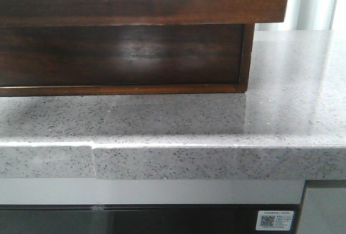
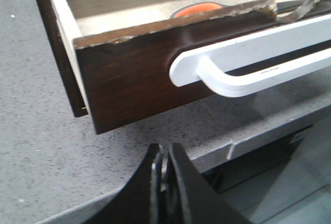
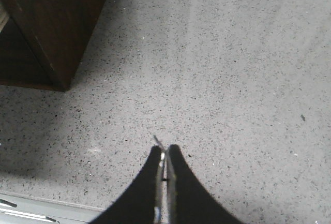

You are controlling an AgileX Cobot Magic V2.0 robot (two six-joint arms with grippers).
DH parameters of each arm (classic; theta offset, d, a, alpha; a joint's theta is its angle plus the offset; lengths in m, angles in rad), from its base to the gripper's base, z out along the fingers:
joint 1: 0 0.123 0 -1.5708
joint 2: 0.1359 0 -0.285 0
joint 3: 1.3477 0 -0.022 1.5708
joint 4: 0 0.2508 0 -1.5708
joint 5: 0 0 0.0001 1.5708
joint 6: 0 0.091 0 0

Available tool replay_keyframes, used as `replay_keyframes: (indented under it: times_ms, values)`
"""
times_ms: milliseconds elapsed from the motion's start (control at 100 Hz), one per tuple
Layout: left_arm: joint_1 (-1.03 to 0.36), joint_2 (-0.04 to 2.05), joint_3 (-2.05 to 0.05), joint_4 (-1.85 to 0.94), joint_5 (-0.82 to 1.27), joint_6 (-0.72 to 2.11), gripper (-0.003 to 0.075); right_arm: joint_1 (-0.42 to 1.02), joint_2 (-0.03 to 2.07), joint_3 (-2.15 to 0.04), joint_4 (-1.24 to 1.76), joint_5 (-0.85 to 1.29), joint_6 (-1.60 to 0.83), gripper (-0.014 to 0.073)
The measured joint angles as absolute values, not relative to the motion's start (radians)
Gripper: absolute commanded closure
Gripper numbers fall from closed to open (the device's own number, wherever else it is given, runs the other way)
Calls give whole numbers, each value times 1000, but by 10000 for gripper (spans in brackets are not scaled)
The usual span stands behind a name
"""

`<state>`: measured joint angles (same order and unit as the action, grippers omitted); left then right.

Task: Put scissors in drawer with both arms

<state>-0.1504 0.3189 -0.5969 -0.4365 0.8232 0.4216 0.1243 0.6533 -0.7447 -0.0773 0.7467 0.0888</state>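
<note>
Drawer first: we're looking at a wide, glossy dark walnut-brown wooden drawer front [image 2: 129,84] with a chipped pale strip along its top edge, and it's sitting pulled out over the grey speckled stone countertop [image 1: 292,99]. A white looped plastic handle [image 2: 248,66] is running across the front. Inside, over the top edge, we're catching a bit of something orange and rounded [image 2: 194,11]; can't tell from here whether that's the scissors, so we're leaving it unnamed.

Front camera is mostly getting the dark wooden box [image 1: 124,55] standing on the counter, with the drawer hanging out above it at the near side.

Left black gripper [image 2: 164,182] is hovering just near of the drawer front, over the counter's near edge, fingers pinched almost together with nothing between them.

Right black gripper [image 3: 164,182] is sitting over bare counter, to the right of the box's corner [image 3: 57,38], also pressed narrow; a tiny sliver is poking out at the tips, and we can't tell what it is.
</note>
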Motion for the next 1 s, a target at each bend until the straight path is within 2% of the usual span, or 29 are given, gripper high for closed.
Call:
replay_keyframes:
  times_ms: [190,420,580,1000]
  values:
    - [-144,231,-464,-312,600,356,741,124,653,-745,-77,747,89,662]
    - [-144,46,-168,-7,304,45,741,124,653,-745,-77,747,89,662]
    - [-130,-4,-15,29,137,-6,741,124,653,-745,-77,747,89,662]
    - [-98,-4,-5,0,45,-13,741,124,653,-745,-77,744,89,662]
